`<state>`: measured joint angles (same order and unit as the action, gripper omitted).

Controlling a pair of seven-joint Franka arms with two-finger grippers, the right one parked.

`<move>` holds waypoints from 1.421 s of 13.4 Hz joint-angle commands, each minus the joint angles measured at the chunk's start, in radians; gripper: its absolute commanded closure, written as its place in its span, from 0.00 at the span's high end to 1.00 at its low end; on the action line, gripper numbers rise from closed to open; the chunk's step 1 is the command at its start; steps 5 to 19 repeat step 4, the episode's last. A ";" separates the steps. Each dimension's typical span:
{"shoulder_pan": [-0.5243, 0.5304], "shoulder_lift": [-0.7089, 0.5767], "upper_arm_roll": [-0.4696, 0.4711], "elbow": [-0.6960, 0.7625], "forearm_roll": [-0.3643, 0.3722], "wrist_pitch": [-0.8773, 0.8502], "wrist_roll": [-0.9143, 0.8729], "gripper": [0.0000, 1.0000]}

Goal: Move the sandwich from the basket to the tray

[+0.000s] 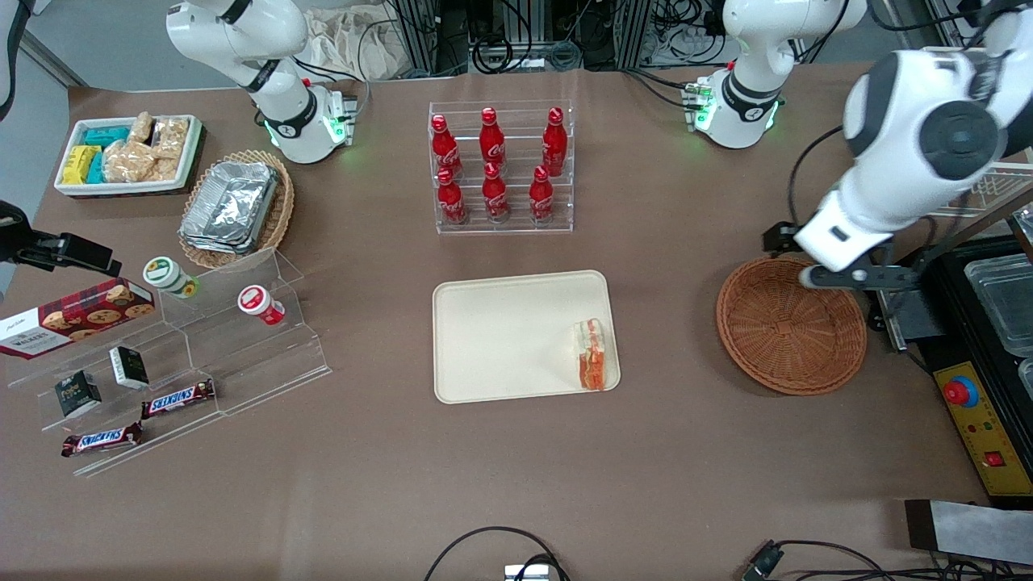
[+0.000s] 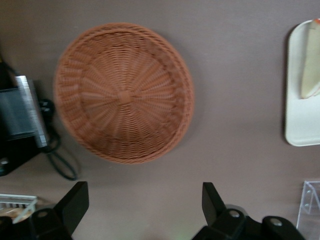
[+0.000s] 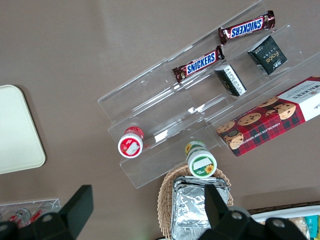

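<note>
The gripper [image 2: 142, 210] hangs above the bench [image 1: 516, 468] near the edge of the basket [image 1: 792, 325], its jaws spread wide with nothing between them. In the wrist view the two dark fingers [image 2: 74, 200] frame bare bench just beside the woven rim, so nothing is being carried.

Below and beside the jaws, the basket [image 2: 124, 92] lies empty: only its reddish-brown weave shows, from centre to rim. It sits toward the working arm's end of the bench, within easy reach of that arm, which likely explains its placement there.

Farther out, the sandwich [image 1: 591, 353] lies on the tray [image 1: 500, 339], tucked near the tray's corner closest to the basket, with its red-orange filling edge showing. That spot looks like the shortest carry from the basket. It appears wholly inside the low rim, resting on its side.

Judging from this layout, the transfer is done, and the open jaws held clear above the bench suit an arm with no load left.
</note>
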<state>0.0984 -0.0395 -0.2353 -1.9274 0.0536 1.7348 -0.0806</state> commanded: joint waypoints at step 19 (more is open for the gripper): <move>0.095 0.111 -0.015 0.263 0.002 -0.150 0.036 1.00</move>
